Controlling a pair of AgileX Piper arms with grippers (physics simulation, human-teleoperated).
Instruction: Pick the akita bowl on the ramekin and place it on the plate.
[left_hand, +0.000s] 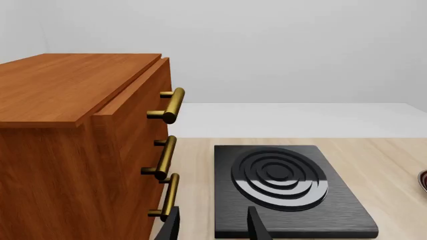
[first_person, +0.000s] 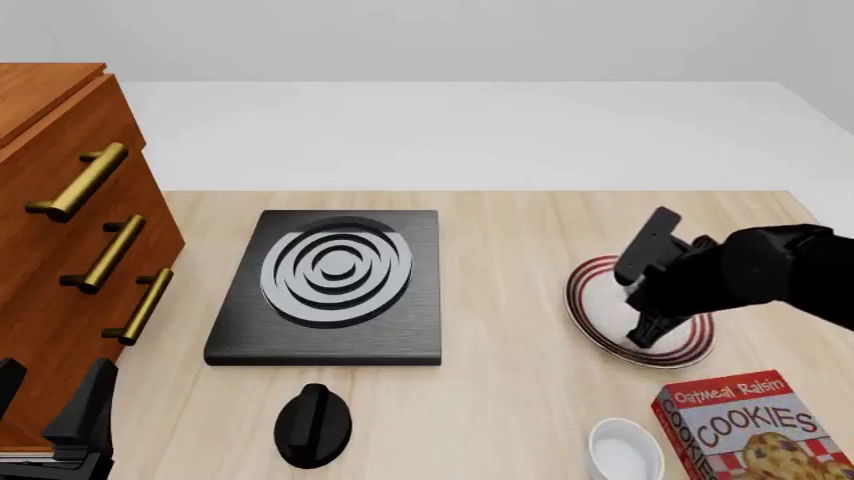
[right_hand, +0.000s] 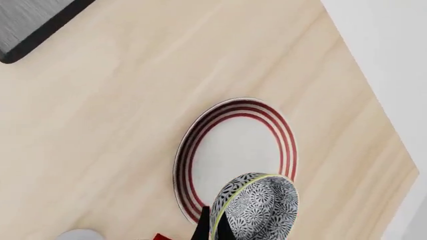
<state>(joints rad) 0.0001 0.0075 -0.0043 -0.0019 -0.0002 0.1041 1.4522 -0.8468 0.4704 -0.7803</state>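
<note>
- Right wrist view: the right pincer (right_hand: 212, 227) pinches the bowl (right_hand: 257, 207) by its rim, holding it tilted above the plate (right_hand: 233, 145), apparently to set it down there.
- Plate lies right of the stove (first_person: 334, 285) on the table (first_person: 507, 330); the ramekin (first_person: 625, 450) sits nearer, now without the bowl.
- Cookie box (first_person: 741, 425) stands just beside the plate's near edge, the one thing close to the descent.
- Left pincer (left_hand: 213, 225) hangs with fingers apart and nothing between them by the cabinet (first_person: 54, 250), well clear; a black knob (first_person: 314, 425) lies near it.

Pale matt wooden surface (first_person: 521, 300); glossy white red-ringed ceramic plate (right_hand: 233, 150); polished reddish wood cabinet (left_hand: 73, 150) with brassy metal handles (left_hand: 170, 105).
</note>
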